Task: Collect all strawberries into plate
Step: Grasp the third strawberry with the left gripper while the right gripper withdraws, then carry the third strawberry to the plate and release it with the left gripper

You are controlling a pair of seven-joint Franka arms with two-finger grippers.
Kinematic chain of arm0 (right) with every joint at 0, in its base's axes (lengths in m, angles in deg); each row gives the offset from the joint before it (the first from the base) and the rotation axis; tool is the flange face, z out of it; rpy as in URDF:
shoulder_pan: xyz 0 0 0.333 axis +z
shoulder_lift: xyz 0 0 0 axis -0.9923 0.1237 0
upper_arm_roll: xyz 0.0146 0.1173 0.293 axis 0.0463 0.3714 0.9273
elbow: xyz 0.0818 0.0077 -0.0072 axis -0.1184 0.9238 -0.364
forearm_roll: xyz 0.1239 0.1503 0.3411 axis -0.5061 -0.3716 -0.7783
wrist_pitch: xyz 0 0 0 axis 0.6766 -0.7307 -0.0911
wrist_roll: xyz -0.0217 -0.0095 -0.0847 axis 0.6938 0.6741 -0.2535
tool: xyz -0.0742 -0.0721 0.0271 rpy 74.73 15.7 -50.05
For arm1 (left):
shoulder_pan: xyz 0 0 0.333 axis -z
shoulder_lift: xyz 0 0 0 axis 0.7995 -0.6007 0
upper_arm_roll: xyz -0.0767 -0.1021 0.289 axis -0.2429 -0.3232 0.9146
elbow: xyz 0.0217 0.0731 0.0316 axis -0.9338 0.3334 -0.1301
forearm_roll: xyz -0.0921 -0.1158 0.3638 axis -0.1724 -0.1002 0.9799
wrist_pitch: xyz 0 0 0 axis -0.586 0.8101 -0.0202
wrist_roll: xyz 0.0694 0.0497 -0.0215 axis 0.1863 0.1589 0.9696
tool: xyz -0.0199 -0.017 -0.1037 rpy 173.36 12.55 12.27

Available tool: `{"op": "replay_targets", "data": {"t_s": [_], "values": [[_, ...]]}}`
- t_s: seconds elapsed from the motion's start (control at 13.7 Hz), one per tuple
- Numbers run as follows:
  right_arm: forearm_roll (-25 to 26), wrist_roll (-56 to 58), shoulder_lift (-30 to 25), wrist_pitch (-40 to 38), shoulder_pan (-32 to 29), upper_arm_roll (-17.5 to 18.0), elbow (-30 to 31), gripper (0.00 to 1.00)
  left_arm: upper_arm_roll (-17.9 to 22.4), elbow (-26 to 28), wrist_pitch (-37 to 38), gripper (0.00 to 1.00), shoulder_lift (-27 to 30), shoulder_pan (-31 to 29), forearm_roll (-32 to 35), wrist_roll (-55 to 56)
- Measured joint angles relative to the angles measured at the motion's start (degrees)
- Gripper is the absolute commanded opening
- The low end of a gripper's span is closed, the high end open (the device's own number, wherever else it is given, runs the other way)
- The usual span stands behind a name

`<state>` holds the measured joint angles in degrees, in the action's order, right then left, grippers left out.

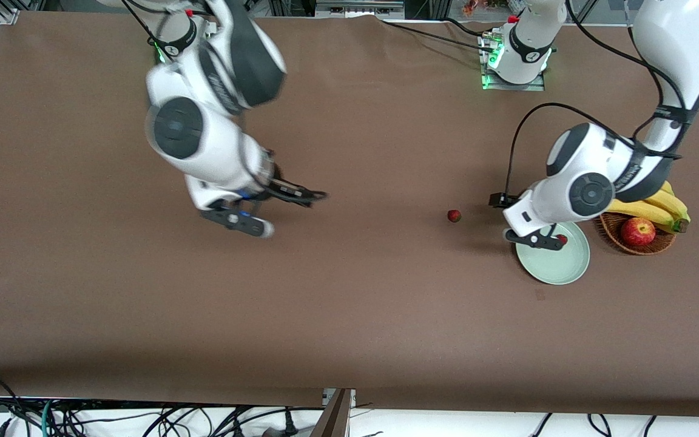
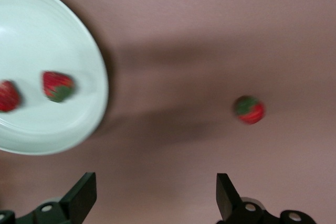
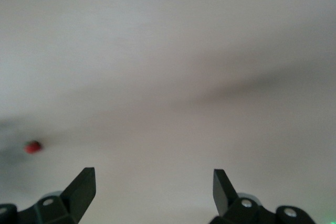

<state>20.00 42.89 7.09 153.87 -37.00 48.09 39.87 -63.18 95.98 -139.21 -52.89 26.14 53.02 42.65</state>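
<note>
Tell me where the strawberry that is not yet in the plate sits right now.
The small red strawberry lies on the bare brown table, beside the round pale mint-green plate, toward the right arm's end and slightly farther from the front camera.

You are looking at a robotics lab, not a home or a kitchen: two white Franka arms stand bolted on metal base plates (image 1: 512, 82) with green status lights at the edge of a wide tabletop (image 1: 349, 315) covered in plain brown sheeting. Black cables (image 1: 428, 35) trail from the bases across that cover, and more loose wiring (image 1: 82, 419) lies bundled on the floor at the camera's edge of the tabletop. Aluminium frame profiles (image 1: 6, 15) show at the corner by the right arm's base.
</note>
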Motion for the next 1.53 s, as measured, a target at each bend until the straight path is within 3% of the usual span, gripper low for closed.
{"op": "replay_targets", "data": {"t_s": [0.15, 0.29, 0.58, 0.73, 0.88, 1.09, 1.24, 1.53], "values": [[5.2, 5.07, -6.72, -5.38, -0.9, -1.75, 3.12, 0.99, 0.03, 2.6, -6.7, 1.0, -0.43, 2.54, 0.0, 5.56], [9.8, 11.05, -12.95, -8.07, -5.2, 0.46, 6.69, 0.99, 0.19, 5.88, -16.1, 1.0, -1.68, 3.88, 0.0, 7.63], [16.72, 19.65, -25.64, -8.98, -25.99, 17.08, 16.23, 0.99, 0.66, 10.24, -27.44, 0.99, -5.37, 4.06, 0.42, 8.59], [18.15, 22.32, -30.22, -8.62, -31.1, 20.98, 20.8, 0.99, 1.57, 10.5, -29.13, 0.93, -6.44, 5.13, 4.63, 9.06], [20.49, 23.88, -31.75, -6.89, -31.65, 21.47, 23.25, 0.99, 2.49, 10.52, -29.27, 0.82, -7.14, 5.69, 8.44, 9.71], [22.4, 24.32, -31.44, -4.72, -31.64, 22.01, 24.01, 0.99, 3.09, 10.52, -29.39, 0.26, -7.92, 5.75, 10.45, 9.99], [23.36, 24.55, -31.24, -3.82, -31.64, 22.24, 24.01, 0.99, 3.16, 10.52, -29.38, 0.03, -7.99, 5.75, 10.46, 10.02], [23.51, 25.13, -31.02, -2.82, -31.63, 22.37, 23.43, 0.99, 3.07, 10.27, -29.11, 0.0, -7.93, 5.77, 10.47, 10.58]]}}
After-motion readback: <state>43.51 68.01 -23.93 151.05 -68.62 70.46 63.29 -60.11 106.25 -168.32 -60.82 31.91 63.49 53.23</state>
